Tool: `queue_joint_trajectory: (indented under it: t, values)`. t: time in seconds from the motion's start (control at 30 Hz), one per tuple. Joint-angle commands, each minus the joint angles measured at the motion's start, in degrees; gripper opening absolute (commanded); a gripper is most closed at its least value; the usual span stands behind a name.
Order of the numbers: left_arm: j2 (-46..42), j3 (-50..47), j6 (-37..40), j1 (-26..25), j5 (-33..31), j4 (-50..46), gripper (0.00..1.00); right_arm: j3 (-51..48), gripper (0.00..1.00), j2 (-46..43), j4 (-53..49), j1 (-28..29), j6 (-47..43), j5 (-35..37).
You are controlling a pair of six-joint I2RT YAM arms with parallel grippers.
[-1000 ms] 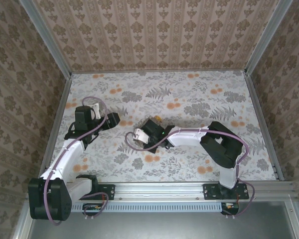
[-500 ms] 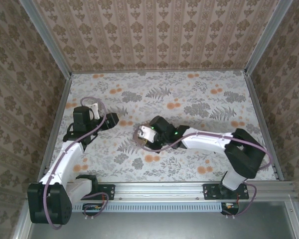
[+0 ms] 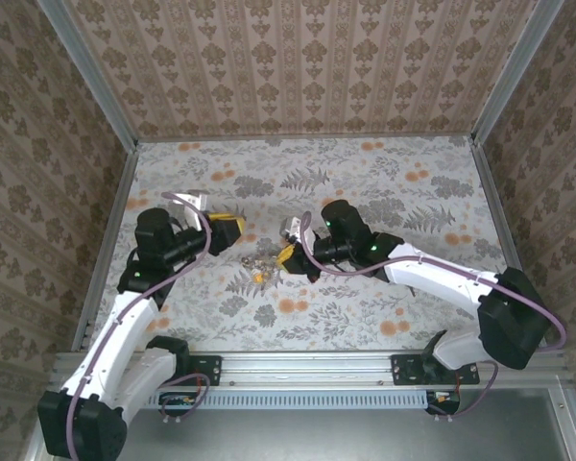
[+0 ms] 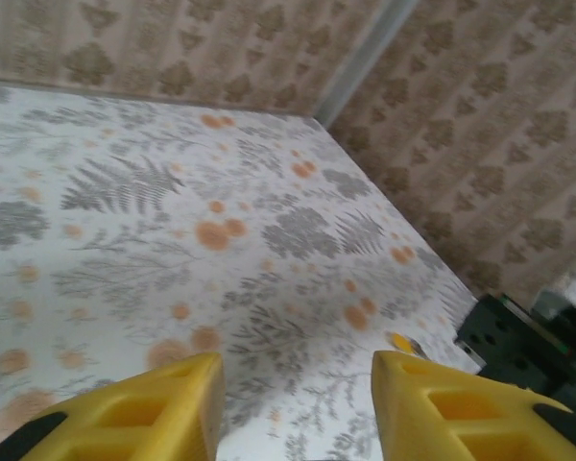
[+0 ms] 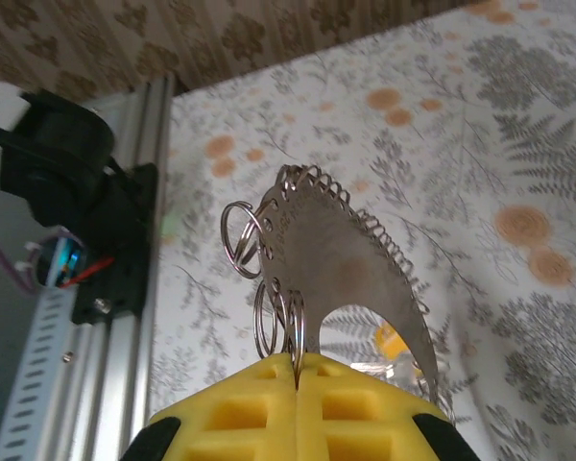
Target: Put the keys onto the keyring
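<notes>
The keyring (image 5: 341, 254) is a grey crescent-shaped metal plate with several wire rings along its edge. My right gripper (image 5: 298, 363) is shut on one of those rings and holds the plate well above the table. A tiny yellow-headed key (image 5: 392, 338) hangs from the plate. From above, the keyring (image 3: 257, 257) hangs between both grippers, with the key (image 3: 259, 276) just below it. The right gripper (image 3: 286, 255) is at its right. My left gripper (image 3: 228, 230) is at its upper left, open (image 4: 298, 375) and holding nothing; a key (image 4: 400, 341) shows by its right finger.
The flowered table (image 3: 365, 182) is walled by patterned panels (image 3: 307, 67). An aluminium rail (image 5: 106, 317) with a black arm mount (image 5: 53, 158) runs along the near edge. The right arm's dark body (image 4: 528, 336) sits close to the left gripper's right side.
The right arm swung its wrist up and to the right, with the keyring now showing left of its fingers. The left gripper shifted right, closer to the keyring.
</notes>
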Motion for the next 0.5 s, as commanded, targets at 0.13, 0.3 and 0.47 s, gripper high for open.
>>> queue_joint_trajectory:
  t: [0.13, 0.3, 0.47]
  values:
    - [1.7, 3.8, 3.5, -4.9, 5.8, -1.8, 0.4, -3.5, 0.0, -5.6, 12.9, -2.5, 7.3, -7.8]
    - [2.3, 4.8, 4.7, -8.3, 7.0, -4.9, 0.37, -5.6, 0.0, -6.9, 18.1, -3.8, 9.9, -7.4]
    - [2.3, 5.1, 4.7, -10.5, 8.1, -6.0, 0.34, -7.2, 0.0, -6.8, 22.2, -5.3, 12.2, -6.2]
